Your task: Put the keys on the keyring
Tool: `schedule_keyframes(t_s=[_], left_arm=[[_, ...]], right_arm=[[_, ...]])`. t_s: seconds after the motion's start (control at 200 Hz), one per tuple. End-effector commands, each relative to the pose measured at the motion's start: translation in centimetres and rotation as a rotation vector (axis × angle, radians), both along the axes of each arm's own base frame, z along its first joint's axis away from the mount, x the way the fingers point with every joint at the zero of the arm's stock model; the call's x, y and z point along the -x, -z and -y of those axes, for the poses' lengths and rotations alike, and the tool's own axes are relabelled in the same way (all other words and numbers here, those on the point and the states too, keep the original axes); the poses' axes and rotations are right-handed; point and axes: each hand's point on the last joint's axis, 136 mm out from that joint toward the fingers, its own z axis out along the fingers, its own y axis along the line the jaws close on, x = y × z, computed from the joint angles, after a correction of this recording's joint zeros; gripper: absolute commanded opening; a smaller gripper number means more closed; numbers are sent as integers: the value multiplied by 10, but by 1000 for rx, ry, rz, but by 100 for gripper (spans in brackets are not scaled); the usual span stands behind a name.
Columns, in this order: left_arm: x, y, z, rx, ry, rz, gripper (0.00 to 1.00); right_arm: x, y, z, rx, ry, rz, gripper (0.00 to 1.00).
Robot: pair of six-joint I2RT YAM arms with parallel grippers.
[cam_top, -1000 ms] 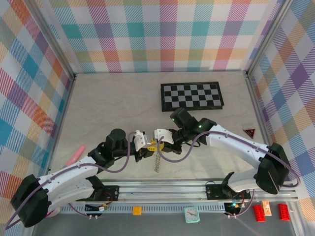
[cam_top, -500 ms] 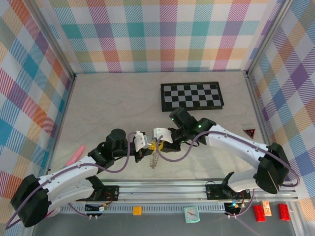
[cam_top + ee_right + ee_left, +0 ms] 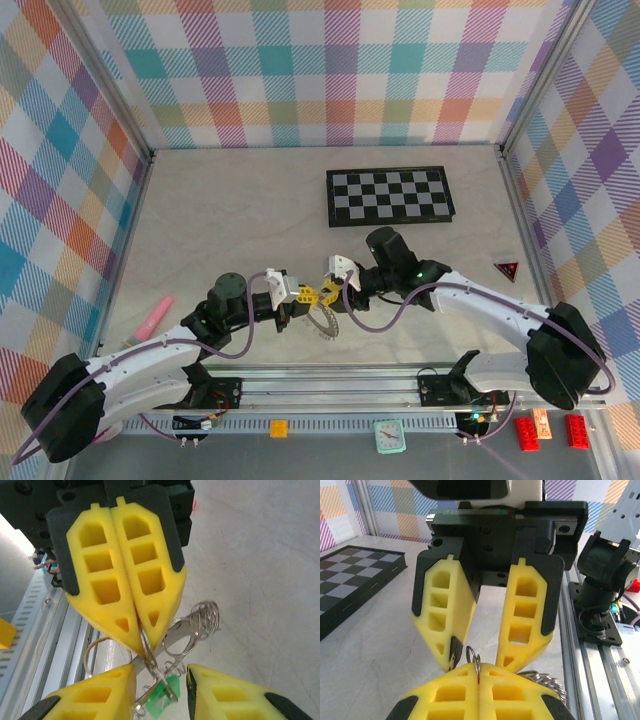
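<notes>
My left gripper (image 3: 299, 296) (image 3: 479, 674) is shut on a thin wire loop (image 3: 472, 656) of the keyring (image 3: 325, 323), a grey ring with a beaded edge (image 3: 549, 683) that hangs just below it, above the table's near middle. Facing it tip to tip, my right gripper (image 3: 335, 286) (image 3: 161, 692) is open, its fingers on either side of the left gripper's tips and touching nothing. In the right wrist view, one key's green head (image 3: 167, 694) dangles between my open fingers among small wire rings (image 3: 202, 620). Whether it is threaded on I cannot tell.
A black-and-white checkerboard (image 3: 390, 195) lies at the back right. A pink object (image 3: 152, 318) rests at the left edge, a red triangle (image 3: 506, 268) at the right. The front rail (image 3: 340, 385) runs close below the grippers, with a small clock (image 3: 388, 435) and red bricks (image 3: 525, 432) beyond it.
My right gripper has opened and drawn back a little to the right. My left gripper has closed on the wire loop, and the keyring now hangs turned broadside to the top camera.
</notes>
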Motion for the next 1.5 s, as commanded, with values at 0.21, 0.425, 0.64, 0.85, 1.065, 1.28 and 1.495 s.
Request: schedule_keyframes(t_s=[0.21, 0.425, 0.64, 0.85, 1.065, 1.28, 1.495], left_arm=[[2, -20, 2, 68, 17, 58, 0], [2, -15, 4, 44, 26, 51, 0], [2, -14, 5, 34, 32, 47, 0], [2, -15, 5, 33, 35, 50, 0], [4, -21, 6, 51, 46, 59, 0], [5, -35, 6, 88, 52, 84, 0], [4, -30, 5, 86, 42, 76, 0]], right_arm=[[5, -13, 1, -44, -34, 2, 32], [5, -8, 10, 33, -23, 20, 32], [5, -14, 8, 11, -31, 25, 26], [1, -13, 9, 23, -10, 40, 18], [1, 4, 7, 68, -16, -18, 6], [6, 13, 0, 77, -51, -114, 6], [8, -3, 8, 2, -26, -41, 28]])
